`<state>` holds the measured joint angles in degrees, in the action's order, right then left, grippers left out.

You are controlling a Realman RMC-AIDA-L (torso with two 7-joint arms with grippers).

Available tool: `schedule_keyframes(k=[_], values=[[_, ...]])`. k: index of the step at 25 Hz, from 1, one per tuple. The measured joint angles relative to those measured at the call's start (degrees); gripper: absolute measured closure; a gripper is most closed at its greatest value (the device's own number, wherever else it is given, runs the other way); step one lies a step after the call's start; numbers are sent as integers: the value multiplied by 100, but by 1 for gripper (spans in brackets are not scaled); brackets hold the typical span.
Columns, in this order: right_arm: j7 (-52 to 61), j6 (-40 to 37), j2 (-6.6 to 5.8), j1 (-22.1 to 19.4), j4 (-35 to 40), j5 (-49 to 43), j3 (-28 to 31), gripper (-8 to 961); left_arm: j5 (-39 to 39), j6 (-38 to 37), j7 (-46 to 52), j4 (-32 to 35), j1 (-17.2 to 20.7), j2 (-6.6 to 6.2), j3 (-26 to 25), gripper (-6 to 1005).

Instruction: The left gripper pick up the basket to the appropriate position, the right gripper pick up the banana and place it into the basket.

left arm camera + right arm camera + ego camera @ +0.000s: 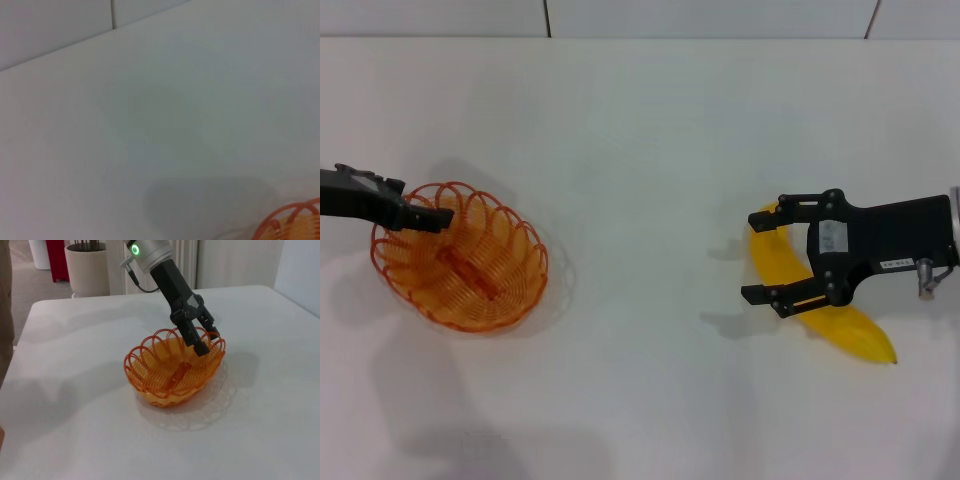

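Orange looped-wire basket, scalloped rim

1. Basket sits on the bench, far left side.
2. Left hand at the basket's left rim, reaching in from the left edge; fingertips at the rim wires.
3. Banana lies on the bench at right, well apart from the basket.
4. Right hand above the banana, fingers spread either side of its upper part, pointing left.
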<state>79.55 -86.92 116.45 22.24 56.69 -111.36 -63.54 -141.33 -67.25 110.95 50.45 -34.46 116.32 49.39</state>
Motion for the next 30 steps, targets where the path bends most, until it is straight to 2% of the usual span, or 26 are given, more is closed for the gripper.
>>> schedule_keyframes(k=[24,30], values=[[95,0,-18,53,-88,-5,35,62,52,284,-267,-301,-40,-1,-9,272],[144,0,-18,53,-97,-9,54,62,134,282,-330,-275,-43,12,-9,525]])
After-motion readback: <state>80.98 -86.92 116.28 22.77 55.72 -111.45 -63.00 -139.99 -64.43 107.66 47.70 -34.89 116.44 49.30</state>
